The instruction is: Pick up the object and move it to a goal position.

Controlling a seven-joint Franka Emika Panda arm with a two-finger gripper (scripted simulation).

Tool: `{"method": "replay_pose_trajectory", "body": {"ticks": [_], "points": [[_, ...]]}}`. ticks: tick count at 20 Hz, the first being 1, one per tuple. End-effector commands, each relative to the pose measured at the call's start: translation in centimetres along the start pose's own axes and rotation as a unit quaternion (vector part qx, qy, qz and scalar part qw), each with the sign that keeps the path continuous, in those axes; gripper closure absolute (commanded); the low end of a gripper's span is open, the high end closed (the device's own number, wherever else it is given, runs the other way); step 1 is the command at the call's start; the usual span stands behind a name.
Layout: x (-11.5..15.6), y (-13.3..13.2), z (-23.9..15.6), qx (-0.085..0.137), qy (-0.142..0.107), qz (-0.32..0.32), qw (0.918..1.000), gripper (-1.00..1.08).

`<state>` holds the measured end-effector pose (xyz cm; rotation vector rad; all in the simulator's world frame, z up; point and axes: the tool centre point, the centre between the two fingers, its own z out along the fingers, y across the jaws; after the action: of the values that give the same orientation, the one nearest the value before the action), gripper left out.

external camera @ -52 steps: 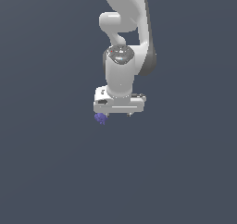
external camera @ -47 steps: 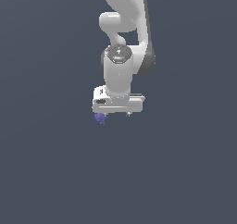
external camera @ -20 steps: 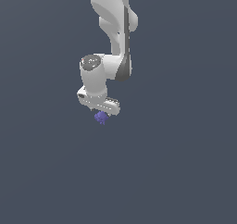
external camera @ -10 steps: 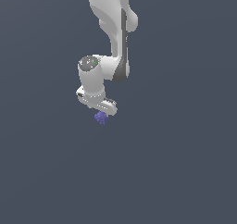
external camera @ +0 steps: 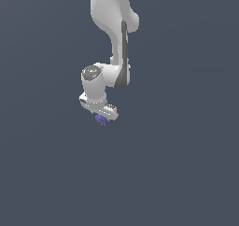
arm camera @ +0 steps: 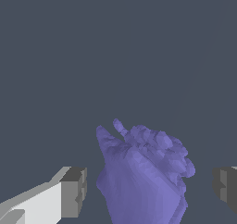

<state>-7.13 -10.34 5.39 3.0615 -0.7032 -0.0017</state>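
The object [external camera: 101,120] is a tiny purple-blue lumpy thing lying on the dark grey ground, directly under the white hand. In the wrist view the object [arm camera: 143,177] fills the space between the two fingers, with a visible gap on each side. My gripper [external camera: 102,116] is open and straddles the object; its grey finger pads [arm camera: 74,191] stand apart from it. In the exterior view the fingertips are mostly hidden behind the hand.
The white arm [external camera: 114,29] rises from the hand toward the top of the exterior view. The flat dark grey ground [external camera: 177,164] surrounds it. Nothing else shows in either view.
The arm has swung toward the exterior view's left and the hand has turned and come down over the object. The object has stayed in the same spot.
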Motion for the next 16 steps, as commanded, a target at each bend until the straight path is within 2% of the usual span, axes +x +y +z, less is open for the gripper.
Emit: {"method": "replay_pose_trajectory", "body": {"ticks": [1, 5, 6, 16], "points": [[0.02, 0.01, 0.85, 0.0, 0.0, 0.001, 1.0, -0.92], [0.06, -0.03, 1.3, 0.0, 0.0, 0.001, 1.0, -0.92], [0.06, -0.03, 1.3, 0.0, 0.0, 0.001, 1.0, 1.08], [0.14, -0.02, 1.15, 0.001, 0.002, 0.001, 1.0, 1.08]]}}
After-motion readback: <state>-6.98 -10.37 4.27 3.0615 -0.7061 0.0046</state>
